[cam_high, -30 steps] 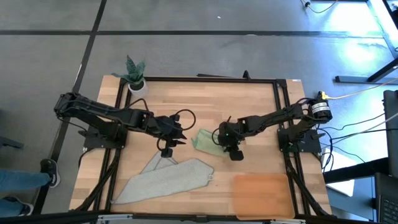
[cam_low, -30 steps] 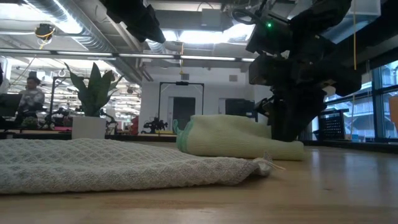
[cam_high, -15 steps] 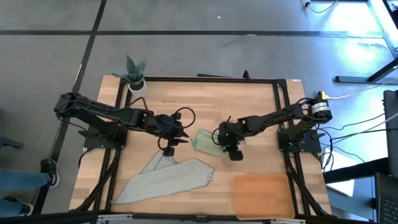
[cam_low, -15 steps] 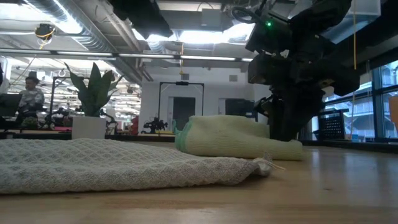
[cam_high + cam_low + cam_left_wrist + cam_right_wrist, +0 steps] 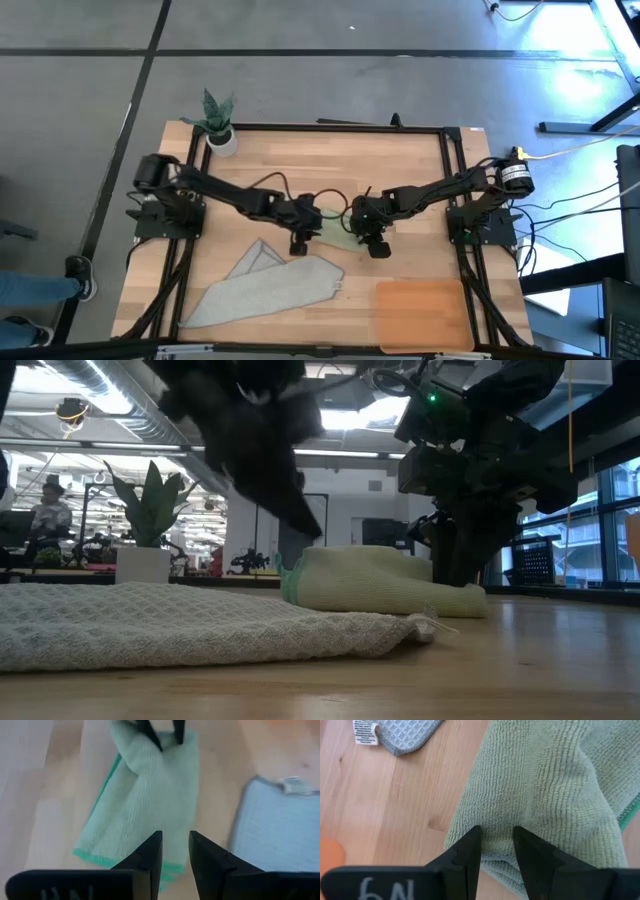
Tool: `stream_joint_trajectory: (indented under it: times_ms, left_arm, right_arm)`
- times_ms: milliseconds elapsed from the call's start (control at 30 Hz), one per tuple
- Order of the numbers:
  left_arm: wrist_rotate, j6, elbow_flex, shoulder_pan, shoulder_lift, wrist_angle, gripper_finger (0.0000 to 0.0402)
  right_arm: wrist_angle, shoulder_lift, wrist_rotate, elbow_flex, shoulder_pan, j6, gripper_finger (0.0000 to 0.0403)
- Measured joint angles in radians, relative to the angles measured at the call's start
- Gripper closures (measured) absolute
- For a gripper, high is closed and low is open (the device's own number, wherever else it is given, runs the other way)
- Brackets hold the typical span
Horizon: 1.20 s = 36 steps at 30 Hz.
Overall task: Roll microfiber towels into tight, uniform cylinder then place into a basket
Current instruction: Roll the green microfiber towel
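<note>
The pale green towel [image 5: 332, 228] lies bunched in a loose roll at the table's middle, also shown in the low view [image 5: 370, 590]. My right gripper [image 5: 497, 851] is part open at the roll's right end. My left gripper [image 5: 175, 855] is open and hovers just above the roll's left end [image 5: 125, 855], slanting down; it does not seem to touch. The grey towel [image 5: 265, 285] lies spread flat toward the near left. The orange-brown basket [image 5: 422, 312] sits at the near right. My right gripper has its two fingers parted at the green towel's right end [image 5: 496, 827]. The fingers slant down from the table's right side. The towel puckers around the fingertips [image 5: 150, 734] and lies on the table.
A small potted plant [image 5: 216, 122] stands at the far left corner. A white label [image 5: 366, 731] sticks out of the grey towel's corner close to the green roll. Bare wood lies between the towels and the far edge.
My left gripper has swung down and toward the table's right, from above the grey towel to the green roll's left end, most of it in the last half second. The right gripper and both towels have kept still.
</note>
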State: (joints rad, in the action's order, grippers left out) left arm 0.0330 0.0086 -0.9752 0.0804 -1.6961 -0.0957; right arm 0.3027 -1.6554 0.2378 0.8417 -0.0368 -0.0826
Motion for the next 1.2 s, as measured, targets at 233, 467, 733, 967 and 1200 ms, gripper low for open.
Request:
stream_joint_trajectory:
  times_ms: [233, 467, 733, 967, 1200]
  left_arm:
    - [0.0, -0.003, 0.0, -0.024, -0.113, 0.066, 0.0316]
    - [0.001, -0.088, 0.0, -0.06, -0.163, 0.074, 0.0316]
    - [-0.012, -0.133, 0.001, -0.051, -0.132, 0.11, 0.0316]
    - [0.104, -0.021, -0.023, -0.053, -0.02, 0.125, 0.0316]
    - [0.242, -0.003, -0.023, -0.119, -0.023, 0.072, 0.0316]
  right_arm:
    - [0.0, 0.0, 0.0, 0.0, 0.0, -0.001, 0.0283]
    - [0.0, 0.0, 0.0, 0.0, 0.0, -0.001, 0.0283]
    - [0.0, 0.0, 0.0, 0.0, 0.0, -0.004, 0.0283]
    - [0.002, 0.0, 0.0, 0.0, 0.0, -0.004, 0.0283]
    - [0.003, 0.0, 0.0, 0.0, 0.0, -0.004, 0.0283]
